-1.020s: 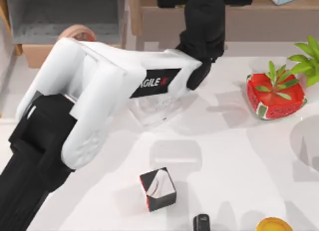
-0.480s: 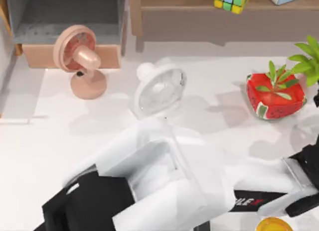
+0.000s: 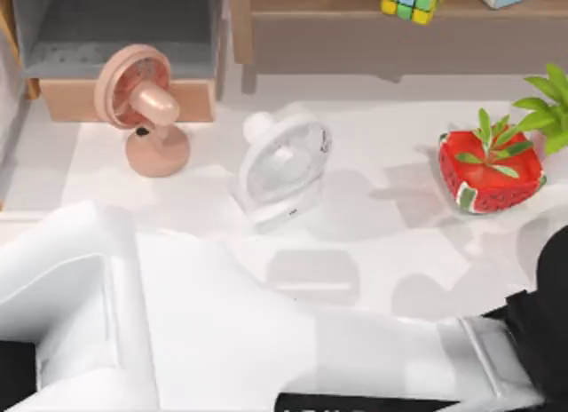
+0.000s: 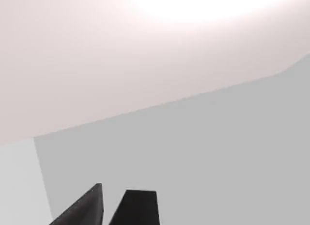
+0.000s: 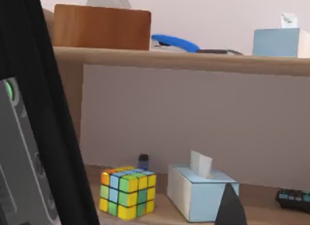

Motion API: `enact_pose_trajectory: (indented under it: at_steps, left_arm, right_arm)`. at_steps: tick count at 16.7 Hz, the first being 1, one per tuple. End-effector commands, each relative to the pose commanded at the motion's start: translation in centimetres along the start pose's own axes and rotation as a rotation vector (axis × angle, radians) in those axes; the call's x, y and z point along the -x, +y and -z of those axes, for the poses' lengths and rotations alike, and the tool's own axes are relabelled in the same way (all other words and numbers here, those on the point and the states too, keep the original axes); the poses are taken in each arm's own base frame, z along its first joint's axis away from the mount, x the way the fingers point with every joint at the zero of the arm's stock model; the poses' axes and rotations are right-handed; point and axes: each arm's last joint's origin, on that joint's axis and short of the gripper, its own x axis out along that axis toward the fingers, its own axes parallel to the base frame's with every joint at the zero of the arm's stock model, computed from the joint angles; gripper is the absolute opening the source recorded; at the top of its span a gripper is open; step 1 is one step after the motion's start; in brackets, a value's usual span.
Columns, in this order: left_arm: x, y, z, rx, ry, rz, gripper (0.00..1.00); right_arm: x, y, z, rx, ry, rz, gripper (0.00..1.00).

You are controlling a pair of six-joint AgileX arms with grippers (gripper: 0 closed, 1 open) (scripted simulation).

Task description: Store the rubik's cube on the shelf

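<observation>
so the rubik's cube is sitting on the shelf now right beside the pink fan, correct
Not quite. The rubik's cube is on the shelf, but its neighbour there is a light blue tissue box, as the right wrist view shows. The pink fan stands down on the table in the top view.

The rubik's cube (image 5: 127, 193) sits on the shelf (image 5: 164, 213) board, just beside a pale blue tissue box (image 5: 201, 193) (one tissue poking up). A dark fingertip (image 5: 229, 208) rises before the box.
</observation>
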Motion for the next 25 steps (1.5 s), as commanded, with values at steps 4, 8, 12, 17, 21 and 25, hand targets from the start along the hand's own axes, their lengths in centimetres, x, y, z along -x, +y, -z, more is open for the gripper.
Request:
enact_pose_trajectory:
  at_steps: [4, 8, 12, 17, 21, 25]
  left_arm:
    - [15.3, -5.2, 23.0, 0.637, 0.726, -0.112, 1.0]
    - [40.3, -10.3, 32.6, 1.116, 1.424, -0.656, 1.0]
    - [64.3, -12.9, 26.5, 1.153, 1.886, -1.605, 1.0]
    - [80.5, -12.0, 6.6, -0.253, -1.549, 2.491, 1.0]
    - [82.0, -9.4, -8.7, 0.605, -0.968, 2.597, 1.0]
    - [78.7, -6.9, -18.7, 1.256, -0.563, 2.589, 1.0]
  right_arm:
    - [0.0, 0.0, 0.0, 0.0, 0.0, 0.0, 1.0]
    - [0.0, 0.0, 0.0, 0.0, 0.0, 0.0, 1.0]
    - [0.0, 0.0, 0.0, 0.0, 0.0, 0.0, 1.0]
    - [0.0, 0.0, 0.0, 0.0, 0.0, 0.0, 1.0]
    - [0.0, 0.0, 0.0, 0.0, 0.0, 0.0, 1.0]
    - [0.0, 0.0, 0.0, 0.0, 0.0, 0.0, 1.0]
